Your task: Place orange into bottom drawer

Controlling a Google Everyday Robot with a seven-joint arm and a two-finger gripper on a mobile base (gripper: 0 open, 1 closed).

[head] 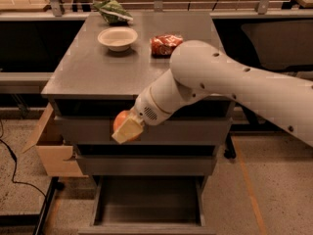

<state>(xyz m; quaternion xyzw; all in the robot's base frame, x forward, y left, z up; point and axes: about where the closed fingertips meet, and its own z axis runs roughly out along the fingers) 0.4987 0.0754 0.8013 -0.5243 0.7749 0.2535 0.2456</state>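
While the orange (121,120) hangs in front of the upper drawer fronts (190,131), the pincer (128,130) is clamped around it, gripping the fruit, well above the pulled-out bottom drawer (146,207) below the desk (88,67).

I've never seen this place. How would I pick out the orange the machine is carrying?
Find the grey cabinet with the white arm reaching across its front. The gripper hangs before the upper drawers, above the open bottom drawer, shut on the orange. Unlike the shiny red snack packet and white bowl on top, it is a smooth round fruit held in mid-air.
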